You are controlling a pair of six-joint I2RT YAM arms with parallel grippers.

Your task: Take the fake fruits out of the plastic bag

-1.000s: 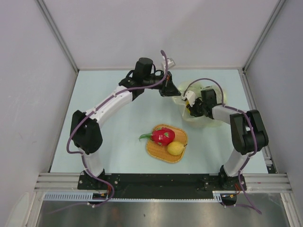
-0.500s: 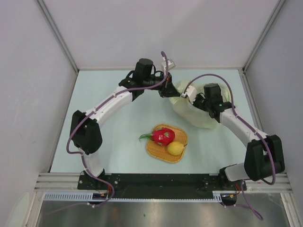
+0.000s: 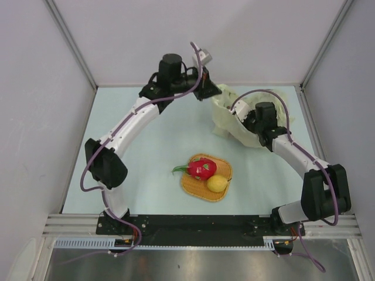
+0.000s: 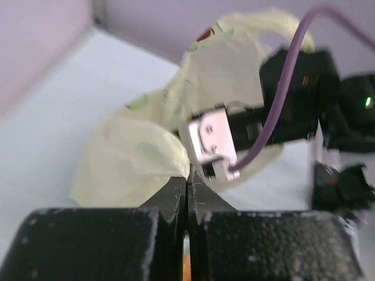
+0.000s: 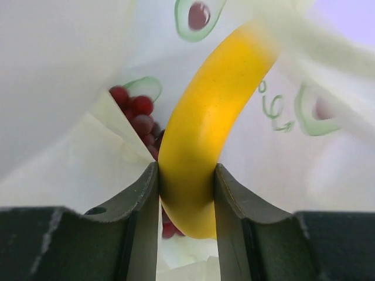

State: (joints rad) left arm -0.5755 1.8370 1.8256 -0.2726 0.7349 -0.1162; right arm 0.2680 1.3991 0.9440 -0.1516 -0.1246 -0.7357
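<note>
The yellow banana (image 5: 205, 129) is inside the plastic bag (image 3: 225, 117), and the right gripper (image 5: 186, 175) clamps it across its curve, one finger on each side. Just beside the banana, deeper in the bag, lies the dark red grape bunch (image 5: 139, 120). Thin pale film printed with green avocado shapes surrounds both fruits.

The bag lies on the table (image 3: 146, 146), beyond the orange woven mat (image 3: 193, 186) and off to the mat's right. It is well apart from the mat. The right arm reaches into the bag from the side nearest the mat.

The left gripper (image 3: 206, 89) is at the bag's far left corner. In the left wrist view its jaws are pressed together with a fold of the film pinched between them, and the film runs from the bag's crumpled body up to the fingertips.

Two fruits rest on the mat itself, touching each other. The red dragon fruit (image 3: 201, 168) is on the mat's far half, with a green tip reaching past the mat's left edge. The yellow pear-like fruit (image 3: 217, 184) is on the near right part.
</note>
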